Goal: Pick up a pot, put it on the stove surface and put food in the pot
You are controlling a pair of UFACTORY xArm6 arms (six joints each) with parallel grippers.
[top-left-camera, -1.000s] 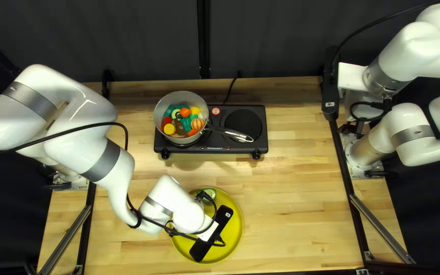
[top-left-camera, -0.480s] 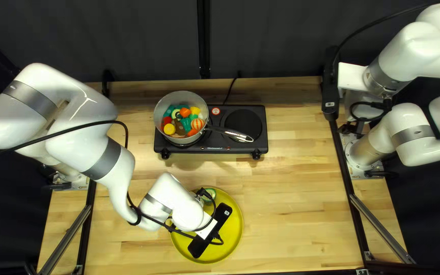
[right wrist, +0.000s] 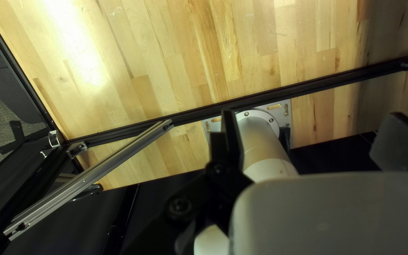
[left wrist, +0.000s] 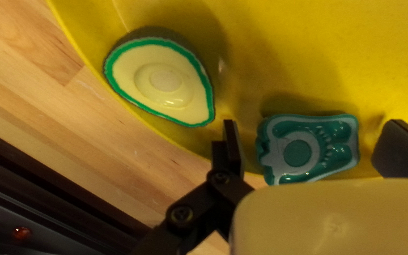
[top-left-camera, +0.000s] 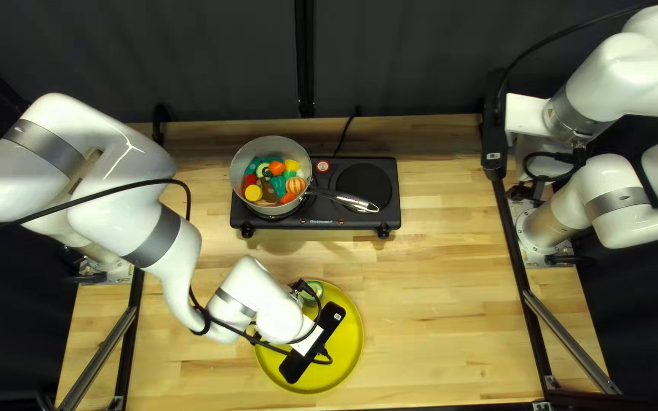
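My left gripper (top-left-camera: pixel 313 344) is over the yellow plate (top-left-camera: pixel 350 352), its fingers hidden there. In the left wrist view the left gripper (left wrist: pixel 313 144) stands open, with a teal food piece (left wrist: pixel 315 147) between its fingers and a gap on either side. An avocado half (left wrist: pixel 164 80) lies beside it near the rim of the yellow plate (left wrist: pixel 279 61). The pot (top-left-camera: pixel 239 169), holding several food pieces, sits on the left burner of the black stove (top-left-camera: pixel 321 222), handle pointing right. My right gripper (top-left-camera: pixel 494 125) is raised at the right; in its wrist view the right gripper (right wrist: pixel 311 137) is open and holds nothing.
The stove's right burner (top-left-camera: pixel 363 189) is uncovered. A black cable (top-left-camera: pixel 343 137) runs from behind the stove to the table's far edge. Black rails (top-left-camera: pixel 513 243) line the table's sides. Bare wood (top-left-camera: pixel 436 304) lies right of the plate.
My left gripper has shifted slightly left and toward the stove over the plate. The pot, the stove and my right arm have stayed where they were.
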